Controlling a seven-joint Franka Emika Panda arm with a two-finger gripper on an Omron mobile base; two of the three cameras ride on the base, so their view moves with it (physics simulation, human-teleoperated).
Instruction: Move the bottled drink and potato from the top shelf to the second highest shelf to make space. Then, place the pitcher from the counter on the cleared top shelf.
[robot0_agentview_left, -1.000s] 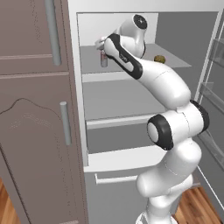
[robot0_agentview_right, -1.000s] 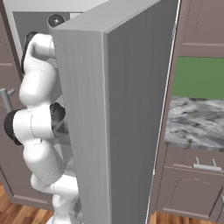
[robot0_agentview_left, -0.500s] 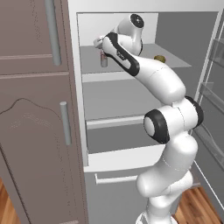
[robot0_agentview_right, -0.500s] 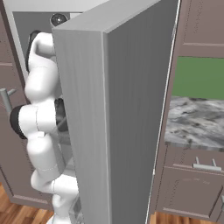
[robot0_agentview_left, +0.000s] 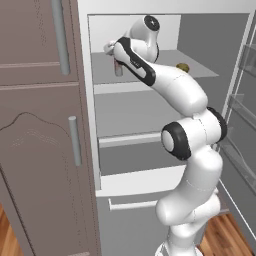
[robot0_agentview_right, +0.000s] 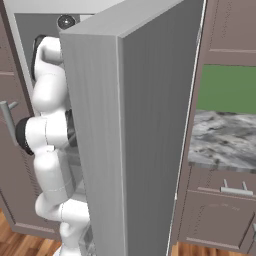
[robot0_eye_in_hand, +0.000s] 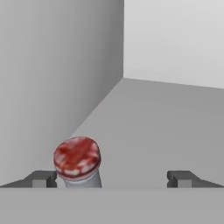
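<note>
Over the last second the arm has pushed deeper into the fridge, bringing the tool (robot0_eye_in_hand: 112, 178) onto the bottled drink (robot0_eye_in_hand: 77, 159). The tool stands released, jaws wide, with the bottle just inside one fingertip (robot0_eye_in_hand: 41, 178) rather than centred, so the grasp looks close but not yet made. One bottled drink stands near the left end of the top shelf (robot0_agentview_left: 200, 70); one potato (robot0_agentview_left: 182, 67) lies well apart near its right end. Both wait above the second highest shelf (robot0_agentview_left: 130, 139).
</note>
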